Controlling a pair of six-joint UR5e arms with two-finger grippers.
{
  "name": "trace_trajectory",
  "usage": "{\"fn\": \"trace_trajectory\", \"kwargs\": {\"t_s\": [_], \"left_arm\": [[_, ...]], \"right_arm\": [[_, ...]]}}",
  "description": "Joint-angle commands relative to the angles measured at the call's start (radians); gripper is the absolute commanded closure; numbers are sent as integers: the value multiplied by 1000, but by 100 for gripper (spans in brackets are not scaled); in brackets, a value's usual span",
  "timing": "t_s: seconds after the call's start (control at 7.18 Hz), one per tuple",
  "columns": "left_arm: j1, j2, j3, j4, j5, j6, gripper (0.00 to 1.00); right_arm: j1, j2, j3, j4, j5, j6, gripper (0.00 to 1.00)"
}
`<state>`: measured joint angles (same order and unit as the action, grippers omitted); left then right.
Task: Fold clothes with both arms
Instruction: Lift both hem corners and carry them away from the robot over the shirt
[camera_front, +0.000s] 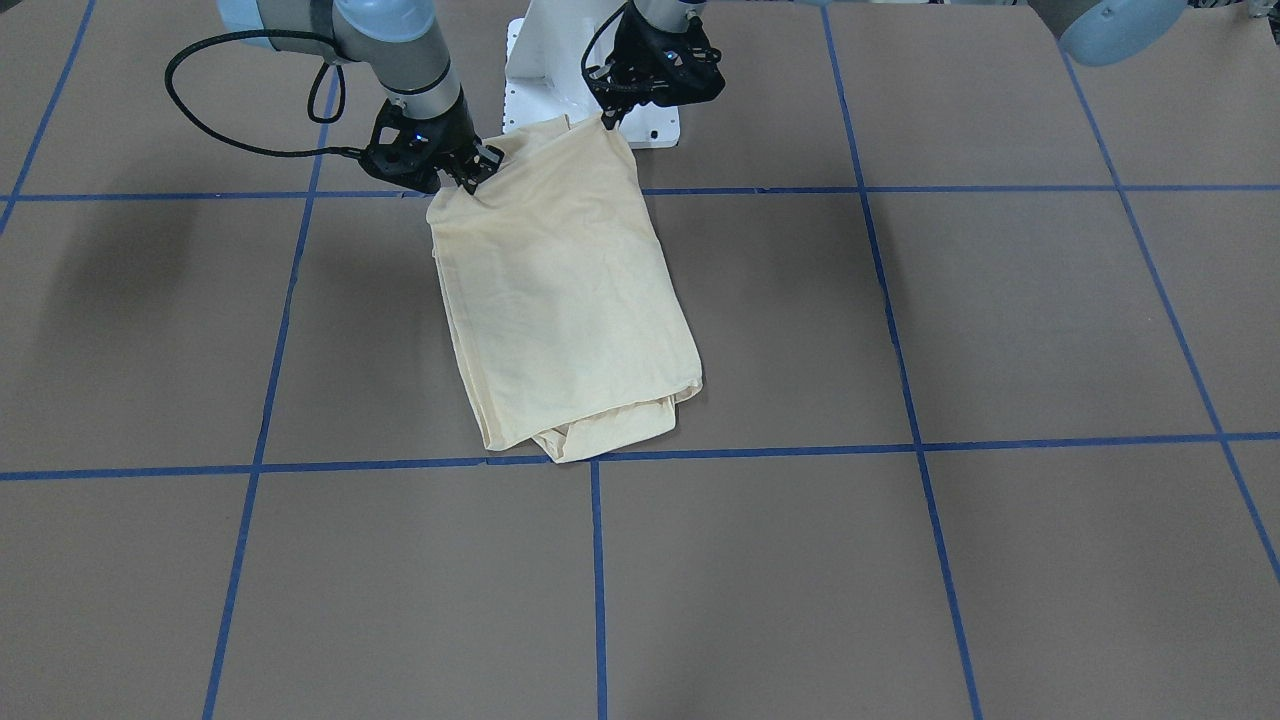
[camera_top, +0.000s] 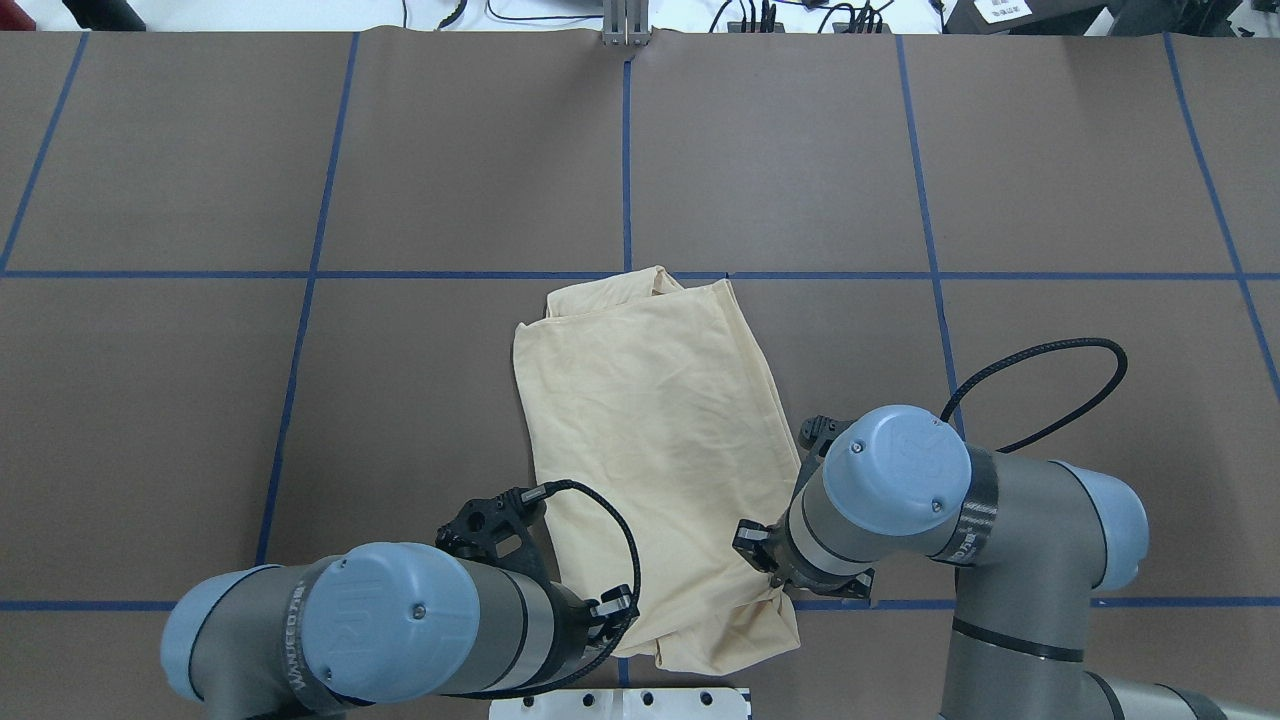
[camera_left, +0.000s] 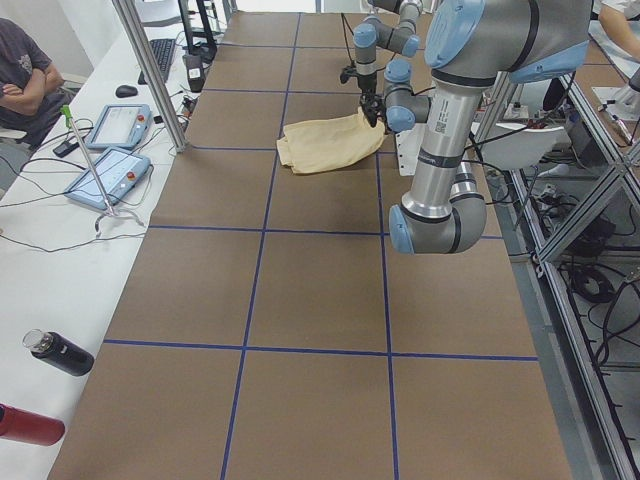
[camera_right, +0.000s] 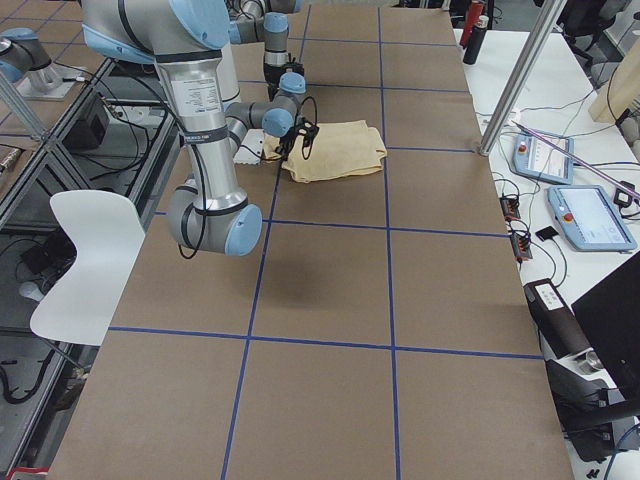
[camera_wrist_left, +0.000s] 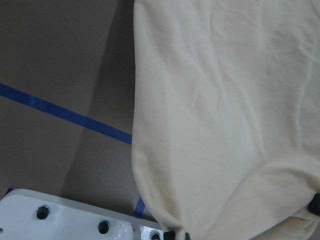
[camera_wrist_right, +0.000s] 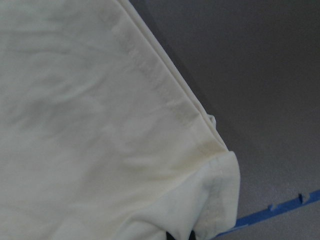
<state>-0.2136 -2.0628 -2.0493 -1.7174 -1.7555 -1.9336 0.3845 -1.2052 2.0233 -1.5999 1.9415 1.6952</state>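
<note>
Bright, even light with soft shadows.
Faint grey shadows lie on the dull brown desk (camera_front: 1000, 330). Both wrist views are a bit blurry, and the shirt (camera_wrist_right: 75, 125) looks greyer in the right one.

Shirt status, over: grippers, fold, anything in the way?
Left gripper and right gripper each shut on a robot-side corner of the shirt. Shirt folded to a long rectangle, that edge lifted. White pedestal base just behind it.

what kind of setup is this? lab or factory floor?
Most likely a robotics research lab. Signs: a brown table gridded with blue tape, grey jointed robot arms, left arm and right arm, gripping a pale cream-yellow shirt, and grey touchscreen teach pendants on a white side bench.
</note>
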Motion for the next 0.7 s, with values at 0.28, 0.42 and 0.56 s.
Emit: {"fn": "trace_trajectory", "kwargs": {"t_s": [0.28,0.42,0.56], "left_arm": [[-232,-25,47,4,-53,111,100],[-272,-52,105,-1,-53,139,100],[-315,-74,157,-7,-53,177,100]], "right_arm": [[189,240,-190,9,-1,-192,100],[221,277,-255,40,-3,-222,100],[250,301,-347,137,-4,-223,100]]}}
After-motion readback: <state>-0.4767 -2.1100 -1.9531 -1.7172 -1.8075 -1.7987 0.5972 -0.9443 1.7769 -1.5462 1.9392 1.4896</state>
